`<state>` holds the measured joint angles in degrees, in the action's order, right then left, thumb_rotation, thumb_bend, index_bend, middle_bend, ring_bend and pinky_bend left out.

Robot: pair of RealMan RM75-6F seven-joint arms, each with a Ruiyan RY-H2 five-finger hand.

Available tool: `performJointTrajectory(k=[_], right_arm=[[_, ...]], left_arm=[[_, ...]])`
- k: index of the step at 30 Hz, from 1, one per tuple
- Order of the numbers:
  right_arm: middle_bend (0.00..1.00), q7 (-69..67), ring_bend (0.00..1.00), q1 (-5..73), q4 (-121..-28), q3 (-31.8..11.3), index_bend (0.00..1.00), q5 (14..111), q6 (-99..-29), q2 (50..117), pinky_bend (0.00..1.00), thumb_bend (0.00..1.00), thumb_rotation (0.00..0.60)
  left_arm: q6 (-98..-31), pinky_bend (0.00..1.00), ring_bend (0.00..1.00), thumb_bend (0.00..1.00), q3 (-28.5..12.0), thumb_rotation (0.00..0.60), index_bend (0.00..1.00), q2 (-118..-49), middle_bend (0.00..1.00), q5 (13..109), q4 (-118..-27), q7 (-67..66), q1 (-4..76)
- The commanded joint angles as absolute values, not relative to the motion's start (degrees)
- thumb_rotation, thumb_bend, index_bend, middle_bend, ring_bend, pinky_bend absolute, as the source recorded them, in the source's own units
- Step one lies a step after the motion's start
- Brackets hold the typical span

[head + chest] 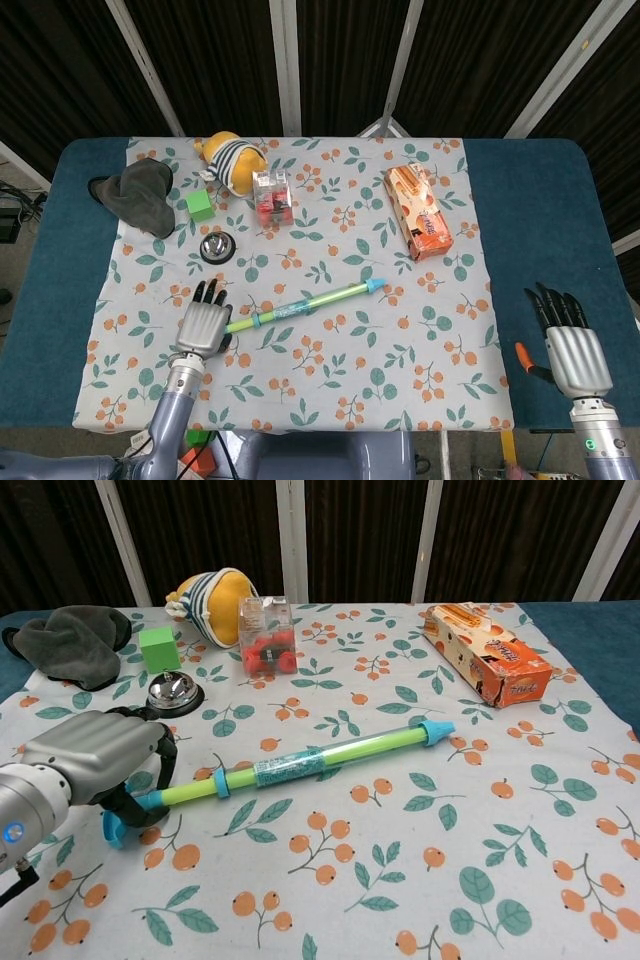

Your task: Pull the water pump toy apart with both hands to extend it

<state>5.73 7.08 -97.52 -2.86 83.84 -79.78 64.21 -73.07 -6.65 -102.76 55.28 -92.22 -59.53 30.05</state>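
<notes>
The water pump toy (305, 304) (310, 760) is a green tube with a blue sleeve and a blue nozzle, lying slanted across the flowered cloth. Its nozzle (437, 730) points right and away. My left hand (200, 325) (95, 760) sits at the toy's left end with fingers curled over the blue handle (115, 827), gripping it. My right hand (570, 345) is far to the right, over the bare blue table edge, fingers straight and holding nothing. It does not show in the chest view.
At the back lie a grey cloth (138, 192), a green cube (201, 205), a silver bell (217, 246), a striped plush (232, 160) and a clear box of red pieces (271, 195). An orange snack box (420, 210) sits back right. The orange tip beside my right hand is its own thumb.
</notes>
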Motion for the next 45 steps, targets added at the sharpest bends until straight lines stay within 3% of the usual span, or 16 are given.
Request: performJointTrajectory(k=[1, 16, 24, 35, 45], right_arm=[[0.0, 6.0, 0.0, 7.1, -97.7, -2.8, 0.0, 83.8, -79.7, 64.2, 0.0, 0.4, 0.6], [0.0, 8.9, 0.0, 8.9, -100.5, -3.3, 0.0, 83.4, -77.4, 64.6, 0.0, 0.4, 0.6], [0.0, 14.8, 0.0, 13.6, -105.7, -5.7, 0.0, 78.9, -70.9, 66.7, 0.0, 0.4, 0.6], [0.0, 28.4, 0.0, 21.5, -108.5, -8.0, 0.05, 67.5, -62.6, 74.2, 0.0, 0.4, 0.6], [0.0, 36.2, 0.0, 26.3, -107.1, -8.8, 0.15, 57.7, -61.1, 82.5, 0.0, 0.4, 0.6]], left_arm=[[-72.3, 0.08, 0.0, 0.59, -3.8, 0.6, 0.65, -101.2, 0.19, 61.2, -90.9, -58.5, 31.3], [-68.8, 0.07, 0.0, 0.6, -0.5, 0.6, 0.66, -94.9, 0.2, 72.0, -90.0, -47.7, 32.6], [-67.6, 0.07, 0.0, 0.6, -0.9, 0.6, 0.66, -93.4, 0.2, 74.2, -89.4, -43.3, 33.3], [-65.3, 0.07, 0.0, 0.6, -0.9, 0.6, 0.67, -92.7, 0.2, 76.0, -86.5, -39.6, 34.1], [-64.5, 0.07, 0.0, 0.59, -0.9, 0.6, 0.67, -93.1, 0.2, 76.7, -84.9, -38.1, 34.3]])
